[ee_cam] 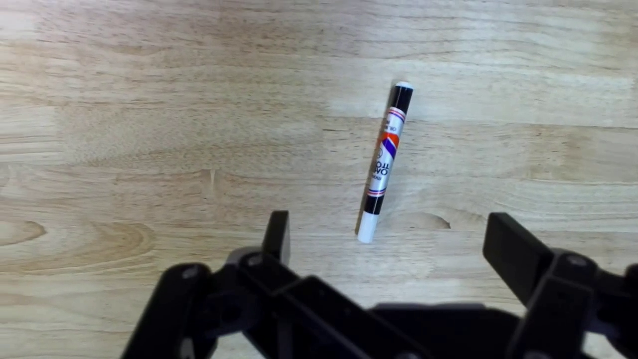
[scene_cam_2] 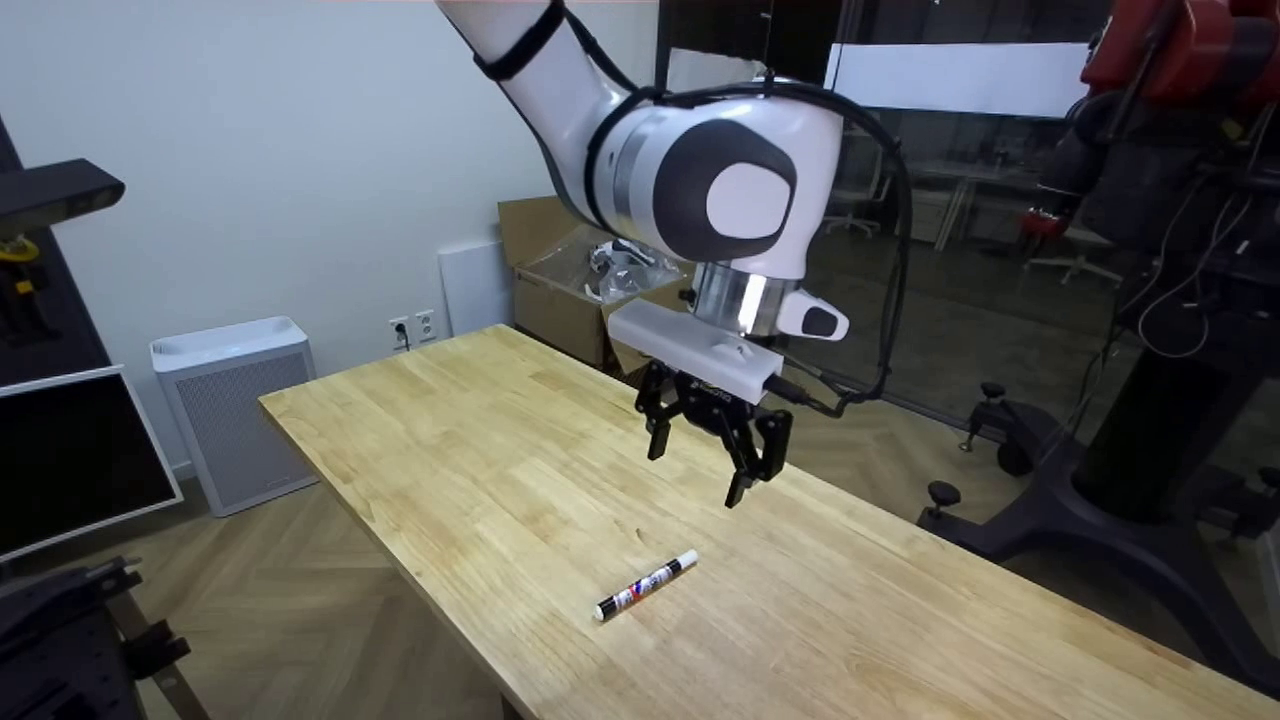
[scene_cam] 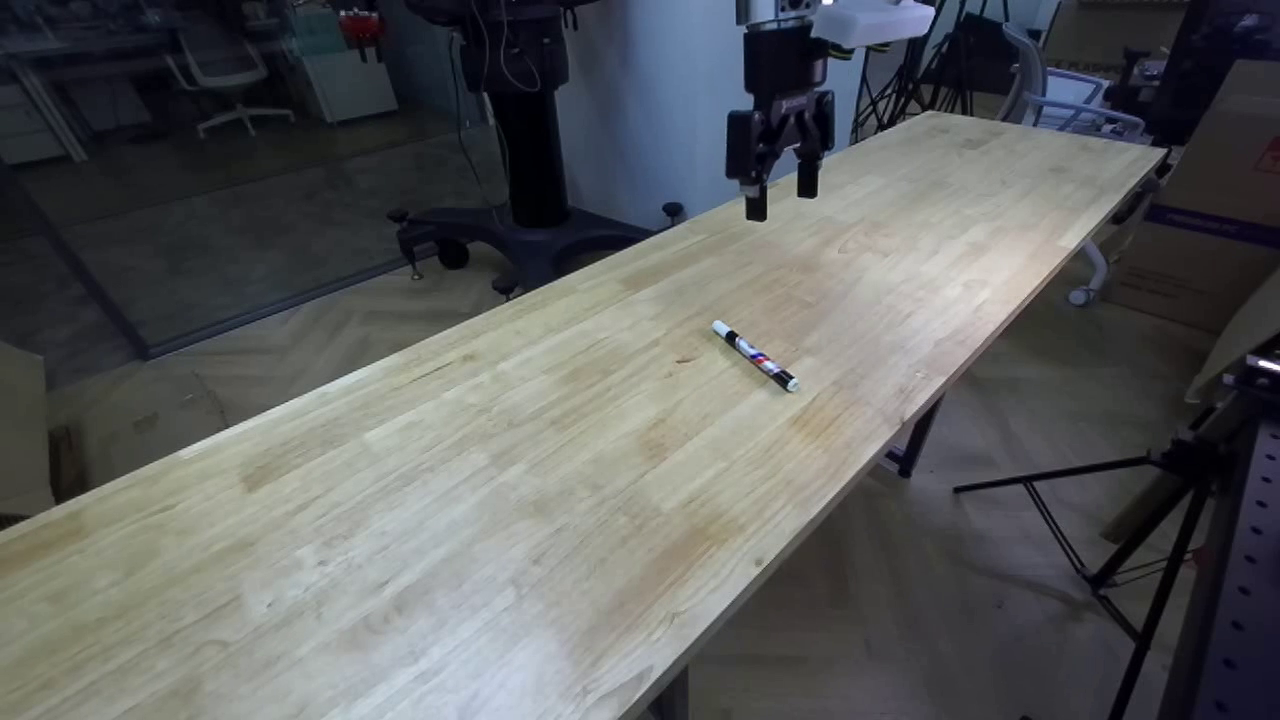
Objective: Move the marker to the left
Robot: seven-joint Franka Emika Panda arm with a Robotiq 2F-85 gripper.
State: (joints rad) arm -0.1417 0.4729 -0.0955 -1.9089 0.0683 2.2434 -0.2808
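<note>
The marker (scene_cam: 755, 356) is a thin black and white pen with red and blue stripes. It lies flat on the long light wooden table (scene_cam: 480, 480) and shows whole in both exterior views, also here (scene_cam_2: 646, 586). In the wrist view the marker (ee_cam: 386, 155) lies above centre, with its white end towards my fingers. My gripper (scene_cam: 782, 198) is open and empty, with its two black fingers wide apart. It hangs above the table, clear of the marker, as also seen in an exterior view (scene_cam_2: 697, 473). In the wrist view the fingers (ee_cam: 391, 234) stand apart along the lower part.
A dark wheeled stand (scene_cam: 535, 225) is beside the table's long edge. An open cardboard box (scene_cam_2: 560, 310) and a white box-shaped unit (scene_cam_2: 240, 410) stand beyond the table. A black tripod (scene_cam: 1130, 540) stands off its other long edge.
</note>
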